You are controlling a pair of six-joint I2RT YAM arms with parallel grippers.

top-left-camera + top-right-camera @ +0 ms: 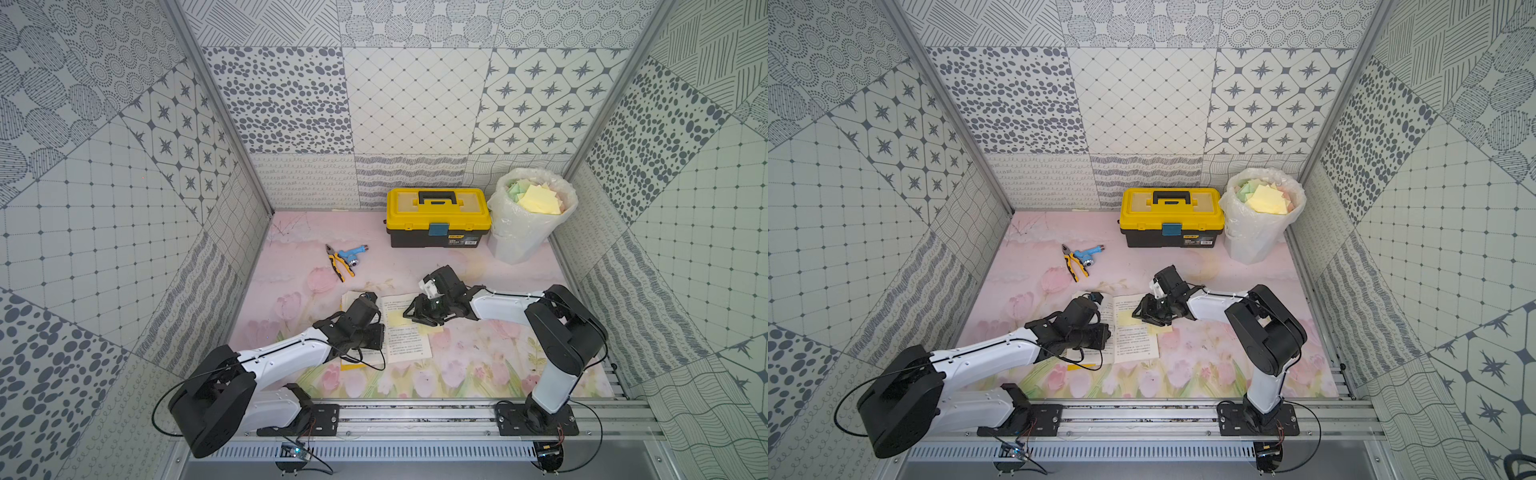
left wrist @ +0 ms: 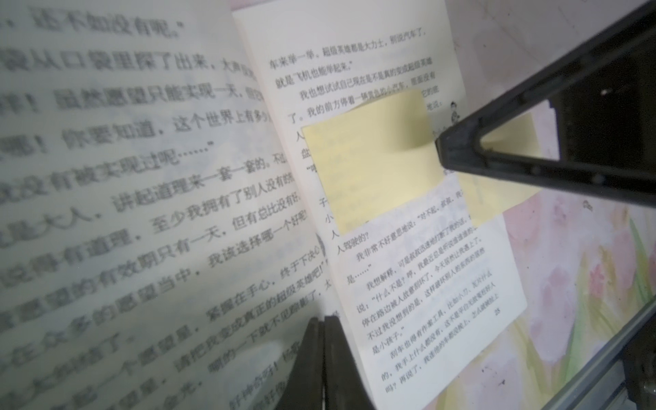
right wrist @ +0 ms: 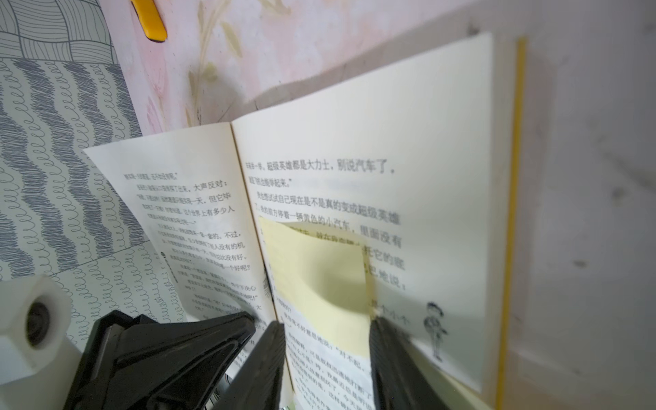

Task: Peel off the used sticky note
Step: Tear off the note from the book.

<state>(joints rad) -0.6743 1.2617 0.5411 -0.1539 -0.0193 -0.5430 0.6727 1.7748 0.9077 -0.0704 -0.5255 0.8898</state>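
While over note (image 2: 372, 159), right arm (image 1: 500, 308) bent

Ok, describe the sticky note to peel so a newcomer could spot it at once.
Find the open book on the flowered table. On its right-hand page sits a pale yellow sticky note, covering lines of print mid-page. Unlike the second yellow note poking out past the page's outer edge, this one lies wholly on the page, with one edge curling up.

sticky note (image 2: 369, 156) on book (image 1: 409, 345) | toolbox (image 1: 438, 216) behind | bin (image 1: 528, 224) right of toolbox
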